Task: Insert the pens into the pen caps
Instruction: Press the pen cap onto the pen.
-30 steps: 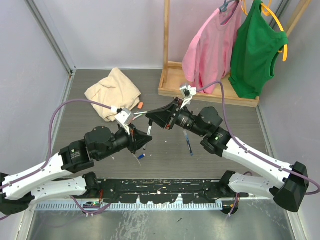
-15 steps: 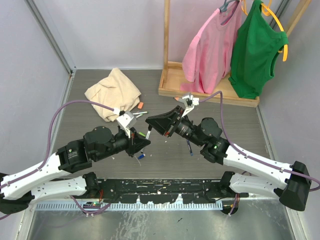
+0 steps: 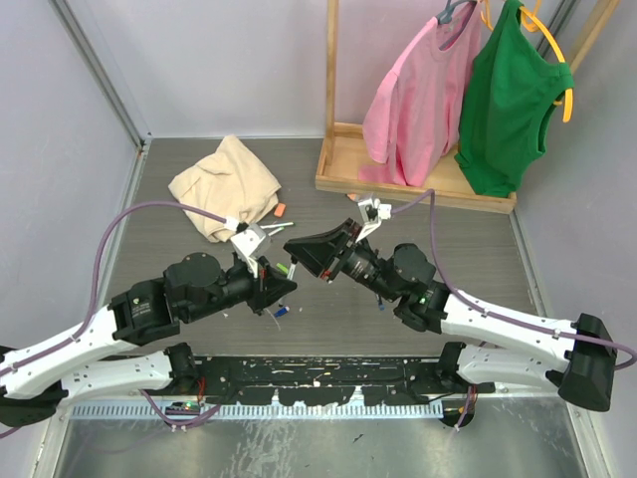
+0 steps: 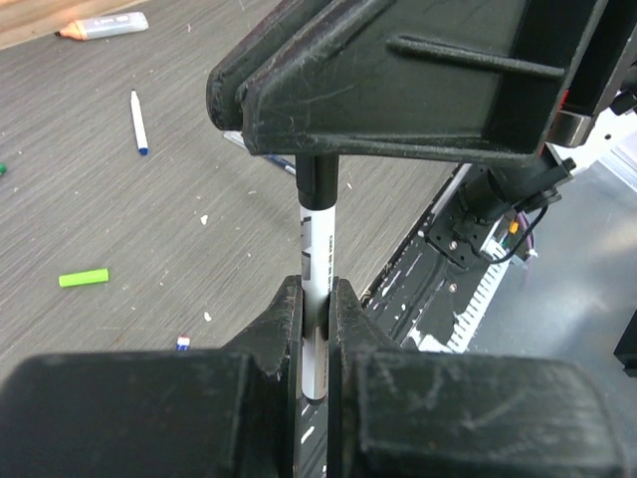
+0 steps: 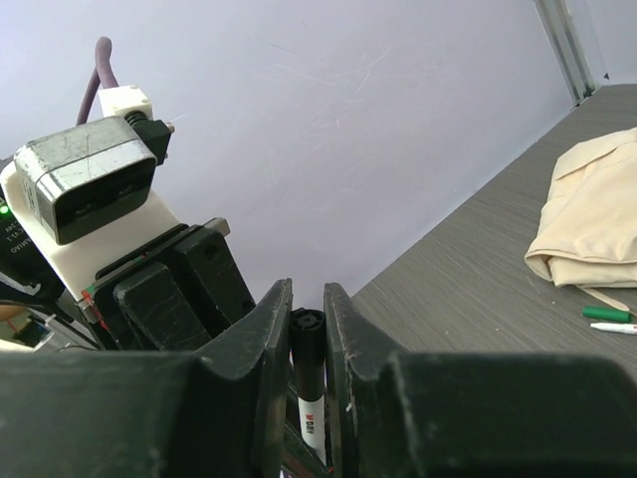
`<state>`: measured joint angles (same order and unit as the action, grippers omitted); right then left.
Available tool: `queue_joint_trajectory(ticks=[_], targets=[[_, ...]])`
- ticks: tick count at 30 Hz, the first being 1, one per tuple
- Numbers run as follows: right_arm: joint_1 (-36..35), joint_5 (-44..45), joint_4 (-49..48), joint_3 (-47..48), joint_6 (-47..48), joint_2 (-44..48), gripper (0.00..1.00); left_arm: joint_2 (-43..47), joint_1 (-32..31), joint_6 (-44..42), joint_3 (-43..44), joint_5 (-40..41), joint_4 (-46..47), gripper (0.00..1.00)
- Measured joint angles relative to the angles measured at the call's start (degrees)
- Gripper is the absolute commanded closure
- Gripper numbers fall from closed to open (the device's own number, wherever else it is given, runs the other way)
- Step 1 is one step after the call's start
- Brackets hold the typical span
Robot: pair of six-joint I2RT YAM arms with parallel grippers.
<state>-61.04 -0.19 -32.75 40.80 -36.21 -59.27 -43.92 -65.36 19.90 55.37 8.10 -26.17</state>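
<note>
Right wrist alone shows the pen's point(image 5: 311, 418) black cap point(image 5: 307, 334) top

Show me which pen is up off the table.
The white pen pinched in the left gripper; the blue-tipped pen and orange-tipped pen lie on the table.

The left jaws and right jaws meet nose to nose at mid-surface point(image 3: 299, 149), the pen point(image 4: 317, 249) and black cap point(image 5: 307, 349) bridging them with no gap to pass. From there, seen from above: the cloth point(image 3: 224, 184) fills 11 o'clock; the rack point(image 3: 398, 177) and hanging shirts point(image 3: 423, 90) close 1 to 2 o'clock. The left arm point(image 3: 149, 304) bars 8 to 9 o'clock, the right arm point(image 3: 468, 319) 3 to 4. Bare surface lies open at 12 o'clock between cloth and rack, save an orange cap point(image 3: 281, 210). Narrow bare strips lie at 10 o'clock and just short of 3, both under looping cables point(image 3: 149, 206). A blue pen point(image 3: 378, 294) lies by the right arm, a blue cap point(image 3: 282, 311) at 6 o'clock.
</note>
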Motion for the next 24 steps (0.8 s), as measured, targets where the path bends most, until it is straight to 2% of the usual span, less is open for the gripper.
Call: queue_joint_trajectory(ticks=[6,24], targets=[[-4.33,6.21,-2.58,-2.25,0.09,-0.22,1.0,0.59,-0.31,-0.13,0.02,-0.94,-2.4,1.0],[-9.97,15.41,-6.82,-5.6,-0.35,-0.81,1.0,1.01,-0.55,-0.2,0.02,-2.54,-5.11,1.0]])
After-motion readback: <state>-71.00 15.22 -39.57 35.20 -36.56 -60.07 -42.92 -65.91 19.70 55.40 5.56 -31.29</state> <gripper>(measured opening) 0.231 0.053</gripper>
